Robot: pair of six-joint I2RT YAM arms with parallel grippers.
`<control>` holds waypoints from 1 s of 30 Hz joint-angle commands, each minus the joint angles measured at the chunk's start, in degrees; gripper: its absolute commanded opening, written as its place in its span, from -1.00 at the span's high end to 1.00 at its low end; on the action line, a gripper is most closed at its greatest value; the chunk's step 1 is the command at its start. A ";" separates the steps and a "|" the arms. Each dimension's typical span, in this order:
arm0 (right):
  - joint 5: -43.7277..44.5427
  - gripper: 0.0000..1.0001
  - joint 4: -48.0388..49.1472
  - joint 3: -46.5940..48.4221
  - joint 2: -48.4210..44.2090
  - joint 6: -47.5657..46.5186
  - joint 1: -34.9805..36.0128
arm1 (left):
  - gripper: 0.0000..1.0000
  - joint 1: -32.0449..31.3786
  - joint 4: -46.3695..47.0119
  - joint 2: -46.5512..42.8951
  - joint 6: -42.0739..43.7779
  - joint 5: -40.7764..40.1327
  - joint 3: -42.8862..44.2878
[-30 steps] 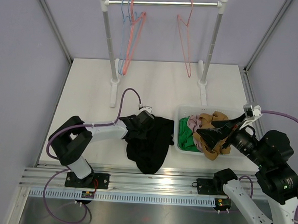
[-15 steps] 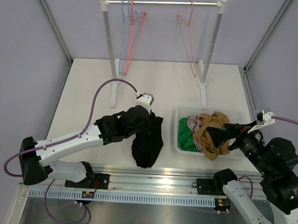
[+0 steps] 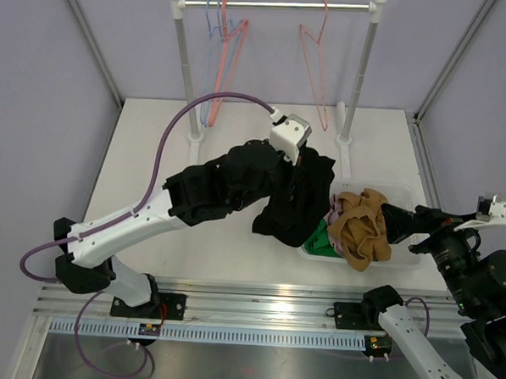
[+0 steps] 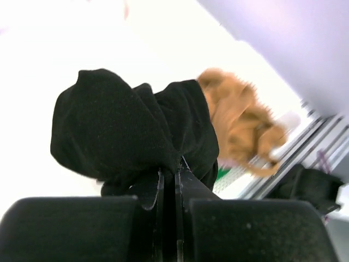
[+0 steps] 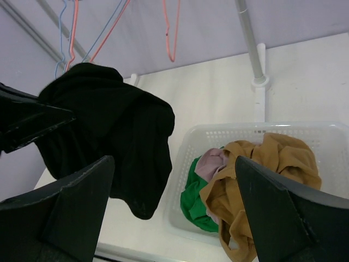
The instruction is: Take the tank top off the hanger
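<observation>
High above the table, the right gripper has its jaws wide open and holds nothing. It hangs by the near right side of the white basket.

The basket is quite full. A tan top is heaped up over its near rim, with a green cloth and something pink beside it.

A bit farther back, the left gripper is pinched tight on a fold of the black tank top. The top hangs in the air in a bunch. Its low end droops by the left wall of the basket. I see no hanger in it.

Far back, the pink hanger and the other hangers hang bare on the rail.

What could go wrong? I think the pinch grabs only a small bit of cloth, so the top could slip out. If it is let go now, it could land half on the table. The low end could also catch on the basket wall and drag the basket. The heap inside could spill too.
</observation>
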 commanded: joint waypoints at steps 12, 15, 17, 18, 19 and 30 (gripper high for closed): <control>8.26 -0.99 -1.13 4.48 0.78 -1.71 -0.27 | 1.00 -0.79 28.71 16.96 21.99 15.53 7.35; 7.73 -0.99 -1.13 4.04 1.13 -1.71 -0.27 | 1.00 -0.79 28.98 23.63 22.79 15.54 11.13; 7.03 -0.99 -1.48 3.78 1.05 -1.80 -0.27 | 1.00 -0.79 27.31 26.01 21.83 17.20 11.76; 6.86 -0.99 -1.65 3.69 0.87 -1.80 -0.27 | 1.00 -0.87 27.39 27.33 20.95 18.95 9.84; 6.77 -0.99 -1.83 3.51 0.70 -1.80 -0.27 | 1.00 -0.88 28.78 27.60 18.68 19.92 8.08; -0.61 -0.99 -1.83 -0.97 3.95 -1.01 -0.27 | 1.00 -0.79 24.33 42.36 0.38 28.63 1.03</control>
